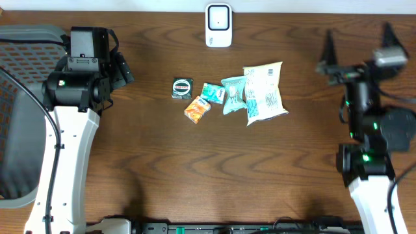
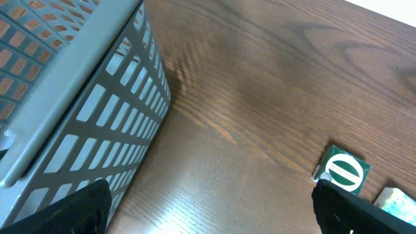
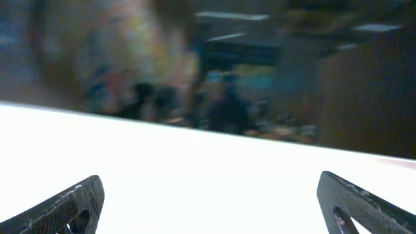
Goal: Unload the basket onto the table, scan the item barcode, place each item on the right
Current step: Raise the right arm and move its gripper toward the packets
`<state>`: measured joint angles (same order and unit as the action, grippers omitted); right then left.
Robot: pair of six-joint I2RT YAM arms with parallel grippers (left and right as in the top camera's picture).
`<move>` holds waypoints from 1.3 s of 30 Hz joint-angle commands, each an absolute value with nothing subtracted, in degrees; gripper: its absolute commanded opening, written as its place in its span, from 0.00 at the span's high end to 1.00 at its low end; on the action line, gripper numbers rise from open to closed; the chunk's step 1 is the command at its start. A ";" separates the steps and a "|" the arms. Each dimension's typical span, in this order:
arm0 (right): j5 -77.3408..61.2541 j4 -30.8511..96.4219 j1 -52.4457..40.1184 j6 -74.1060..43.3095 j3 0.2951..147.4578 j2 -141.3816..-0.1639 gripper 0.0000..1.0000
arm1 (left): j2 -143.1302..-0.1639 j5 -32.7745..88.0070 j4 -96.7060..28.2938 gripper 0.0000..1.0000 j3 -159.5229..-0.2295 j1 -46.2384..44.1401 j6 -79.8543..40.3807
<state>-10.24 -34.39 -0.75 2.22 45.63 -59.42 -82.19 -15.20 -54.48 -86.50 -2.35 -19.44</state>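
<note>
A white barcode scanner [image 1: 218, 26] stands at the table's far edge. Below it lies a row of items: a dark packet with a green and white round label [image 1: 182, 88], an orange packet [image 1: 197, 108], a teal packet [image 1: 212, 93], a pale blue pouch [image 1: 233, 94] and a large white and blue bag [image 1: 264, 93]. My left gripper [image 1: 125, 70] hovers left of the row, open and empty. In the left wrist view my left gripper [image 2: 211, 218] spans bare wood, with the green-label packet [image 2: 342, 171] by its right finger. My right gripper [image 1: 357, 42] is raised at the far right, open and empty [image 3: 211, 208].
A grey mesh basket [image 1: 19, 110] fills the left edge, and its wall [image 2: 97, 97] stands close to my left finger. The right wrist view shows only a glaring white surface and a blurred room beyond.
</note>
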 commanded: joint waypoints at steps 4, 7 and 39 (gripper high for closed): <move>-30.02 -33.91 -1.23 -0.43 46.98 -67.13 0.01 | -82.41 -15.94 -54.68 0.02 -86.70 -2.15 -18.70; -30.44 -33.21 -1.91 -0.80 46.98 -68.60 0.01 | -82.41 -15.94 -54.68 0.02 -86.70 -2.15 -18.70; -19.57 19.03 -2.76 -12.95 71.48 -84.14 0.01 | -82.41 -15.94 -54.68 0.02 -86.70 -2.15 -18.70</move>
<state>-26.52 17.54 -2.04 -4.14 71.59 -82.02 -82.19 -15.20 -54.46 -86.50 -2.35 -19.44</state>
